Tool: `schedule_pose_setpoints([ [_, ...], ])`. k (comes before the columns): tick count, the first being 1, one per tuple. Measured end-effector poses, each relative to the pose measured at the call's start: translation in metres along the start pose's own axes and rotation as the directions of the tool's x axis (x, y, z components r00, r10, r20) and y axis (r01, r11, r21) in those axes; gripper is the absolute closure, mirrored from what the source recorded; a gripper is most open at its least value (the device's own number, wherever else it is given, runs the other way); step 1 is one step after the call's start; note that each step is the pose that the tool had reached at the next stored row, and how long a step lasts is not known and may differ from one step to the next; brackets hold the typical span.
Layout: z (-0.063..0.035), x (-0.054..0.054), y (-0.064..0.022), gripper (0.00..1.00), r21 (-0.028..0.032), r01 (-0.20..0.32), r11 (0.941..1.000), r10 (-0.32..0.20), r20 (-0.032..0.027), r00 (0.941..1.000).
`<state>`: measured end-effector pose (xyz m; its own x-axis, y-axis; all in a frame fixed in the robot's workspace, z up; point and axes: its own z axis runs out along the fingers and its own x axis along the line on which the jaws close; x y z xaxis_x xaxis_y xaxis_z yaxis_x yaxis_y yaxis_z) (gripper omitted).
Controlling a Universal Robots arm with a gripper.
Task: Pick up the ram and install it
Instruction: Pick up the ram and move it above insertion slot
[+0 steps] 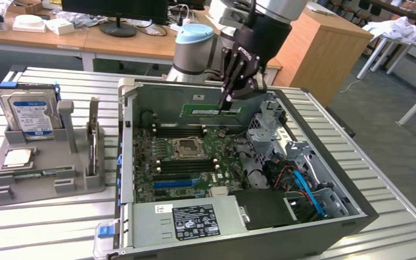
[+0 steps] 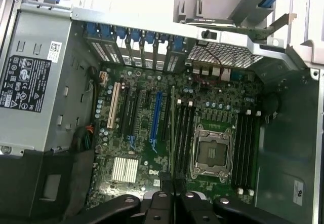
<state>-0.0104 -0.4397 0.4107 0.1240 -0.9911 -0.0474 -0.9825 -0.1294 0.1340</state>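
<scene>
The fingers (image 1: 228, 97) are clamped nearly shut on the top edge of the ram (image 1: 214, 111). They hold it level, long side across, above the open computer case (image 1: 352, 208), toward twelve o'clock of the motherboard (image 1: 193, 179).

In the exterior view, the drive cage (image 1: 273, 127) crowds in at three o'clock of the stick, close to its end. The case's back wall (image 1: 164, 100) stands right behind it. Below it, toward six o'clock, lie a bank of memory slots (image 1: 182, 130), the empty processor socket (image 1: 186, 146) and a second bank (image 1: 186, 165). The power supply (image 1: 186, 216) fills the case's six o'clock edge, with a blue cable (image 1: 302, 187) at four o'clock.

Well apart, at nine o'clock of the case, a grey holder (image 1: 45, 179) sits on the slatted counter (image 1: 49, 233). It carries an upright hard drive (image 1: 31, 111) and a flat silver chip (image 1: 18, 158).

The wrist view looks straight down past the fingers (image 2: 161, 199). The ram (image 2: 173, 133) appears there edge-on, as a thin line. It runs parallel to the slot bank (image 2: 183, 133) between the blue card slot (image 2: 157, 115) and the socket (image 2: 210, 153). That alignment is hidden from the exterior camera. The stick is clear of the slots. The holder and its parts on the counter are seen from the exterior camera.
</scene>
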Motion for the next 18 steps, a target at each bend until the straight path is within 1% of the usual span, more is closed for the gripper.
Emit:
schedule_pose_setpoints([
  [18,-0.0035,-0.001,-0.0364,0.88,-0.0007,0.0,1.0,0.0,0.0001,1.0],
])
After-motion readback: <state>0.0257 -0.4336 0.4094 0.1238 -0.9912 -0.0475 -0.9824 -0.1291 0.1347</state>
